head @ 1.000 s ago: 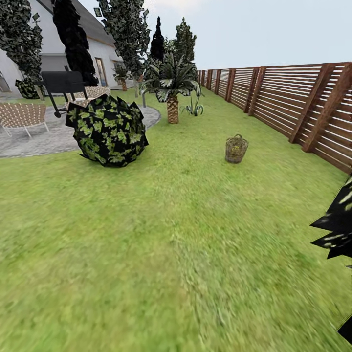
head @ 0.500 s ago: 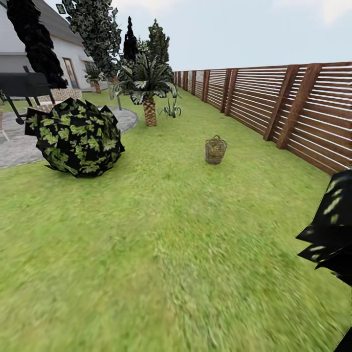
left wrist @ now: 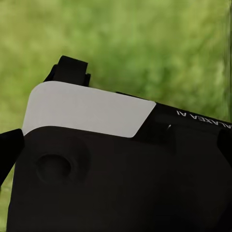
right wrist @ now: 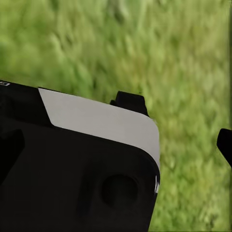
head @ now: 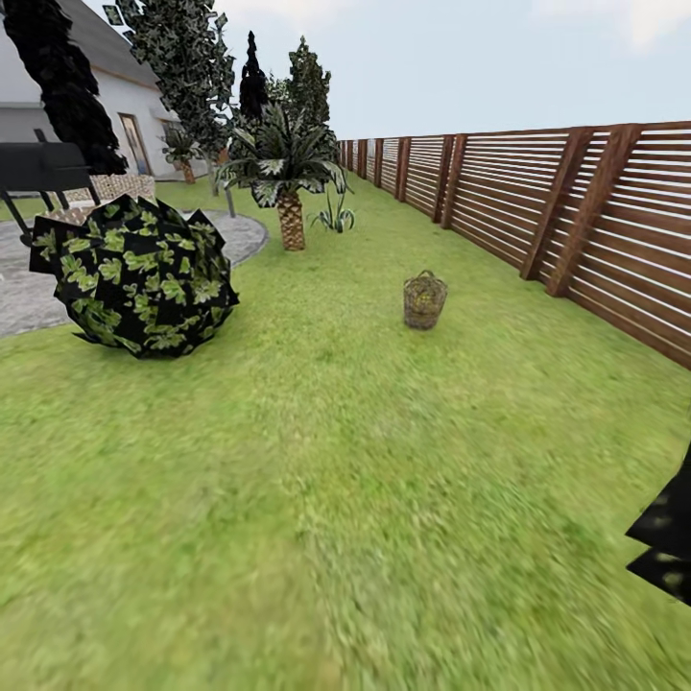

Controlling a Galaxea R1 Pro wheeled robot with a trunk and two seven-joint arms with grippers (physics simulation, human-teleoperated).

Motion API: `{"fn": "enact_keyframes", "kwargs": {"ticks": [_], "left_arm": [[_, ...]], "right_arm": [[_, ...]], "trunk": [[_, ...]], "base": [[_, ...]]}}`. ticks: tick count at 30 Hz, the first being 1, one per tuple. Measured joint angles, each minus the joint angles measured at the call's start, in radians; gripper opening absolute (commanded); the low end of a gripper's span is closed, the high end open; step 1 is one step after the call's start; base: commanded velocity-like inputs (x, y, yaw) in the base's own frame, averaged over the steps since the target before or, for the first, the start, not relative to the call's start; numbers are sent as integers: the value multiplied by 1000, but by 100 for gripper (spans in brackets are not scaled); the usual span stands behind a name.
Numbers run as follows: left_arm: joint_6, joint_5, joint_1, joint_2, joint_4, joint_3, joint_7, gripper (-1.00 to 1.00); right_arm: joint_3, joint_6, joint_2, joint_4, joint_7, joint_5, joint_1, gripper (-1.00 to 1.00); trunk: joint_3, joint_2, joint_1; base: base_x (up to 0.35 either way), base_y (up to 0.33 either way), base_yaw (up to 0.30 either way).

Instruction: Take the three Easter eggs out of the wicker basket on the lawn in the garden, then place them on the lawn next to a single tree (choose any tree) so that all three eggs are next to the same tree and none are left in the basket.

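The wicker basket [head: 424, 300] was seen standing upright on the lawn [head: 317, 480], right of centre and far ahead, well apart from the wooden fence [head: 576, 211] on the right. Its contents could not be made out. A round dark leafy bush [head: 134, 275] was seen at the left, beside the grey patio [head: 29, 288], with a palm [head: 286, 168] farther back. In both wrist views, black-and-white robot housing was shown over blurred grass; whether either tool was wide or narrow could not be told.
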Motion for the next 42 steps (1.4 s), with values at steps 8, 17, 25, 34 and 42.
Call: {"fn": "enact_keyframes", "kwargs": {"ticks": [8, 17, 25, 34, 42], "left_arm": [[0, 0, 0, 6, 0, 0, 0, 100], [0, 0, 0, 7, 0, 0, 0, 100], [0, 0, 0, 7, 0, 0, 0, 100], [0, 0, 0, 11, 0, 0, 0, 100], [0, 0, 0, 11, 0, -1, 0, 100]], "right_arm": [[0, 0, 0, 0, 0, 1, 0, 100], [0, 0, 0, 0, 0, 1, 0, 100], [0, 0, 1, 0, 0, 1, 0, 100], [0, 0, 0, 0, 0, 0, 0, 100], [0, -1, -1, 0, 0, -1, 0, 100]], "trunk": [[0, 0, 0], [0, 0, 0], [0, 0, 0], [0, 0, 0], [0, 0, 0]], "base": [[335, 0, 0], [335, 0, 0], [335, 0, 0], [335, 0, 0], [335, 0, -49]]}}
